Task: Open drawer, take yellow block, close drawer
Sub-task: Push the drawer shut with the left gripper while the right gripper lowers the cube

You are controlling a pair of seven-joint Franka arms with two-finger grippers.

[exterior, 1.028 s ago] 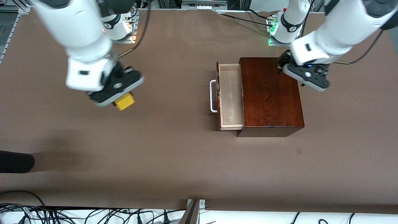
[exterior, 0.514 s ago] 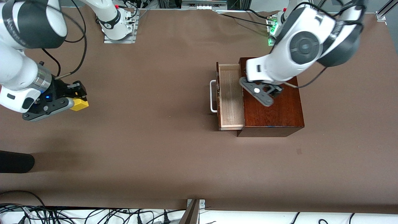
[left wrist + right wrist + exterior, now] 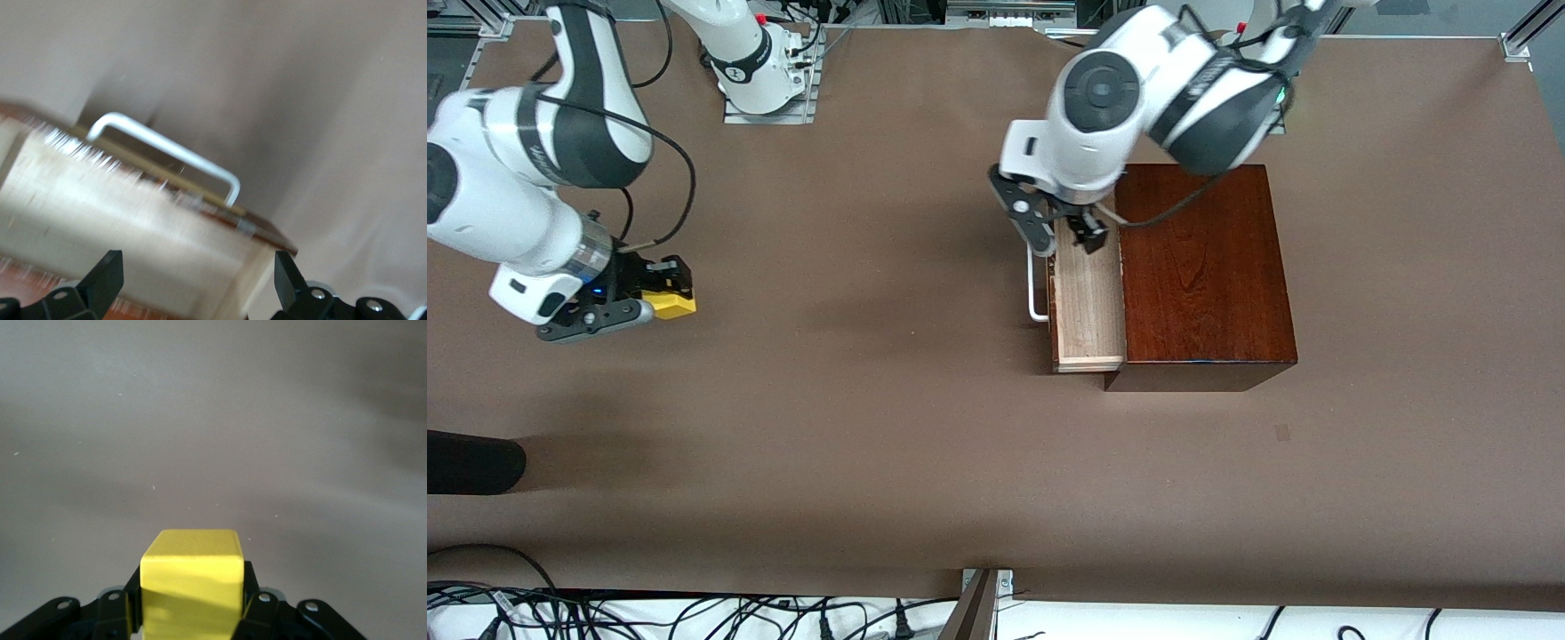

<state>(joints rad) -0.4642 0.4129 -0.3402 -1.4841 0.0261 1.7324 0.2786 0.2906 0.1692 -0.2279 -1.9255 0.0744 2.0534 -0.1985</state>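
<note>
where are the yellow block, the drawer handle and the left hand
yellow block (image 3: 192, 577): right wrist view, on its front face, held in the right hand.
drawer handle (image 3: 1032, 293): front view, on the white bar beside the open drawer.
left hand (image 3: 1065, 233): front view, midway between its fingertips, over the drawer.

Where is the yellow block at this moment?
The yellow block is clamped in the right hand over bare table toward the right arm's end, well clear of the open drawer.

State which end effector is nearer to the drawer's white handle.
Left. The left end effector hangs open over the open drawer, right by the white handle. The right end effector holds the yellow block at the right arm's end of the table.
</note>
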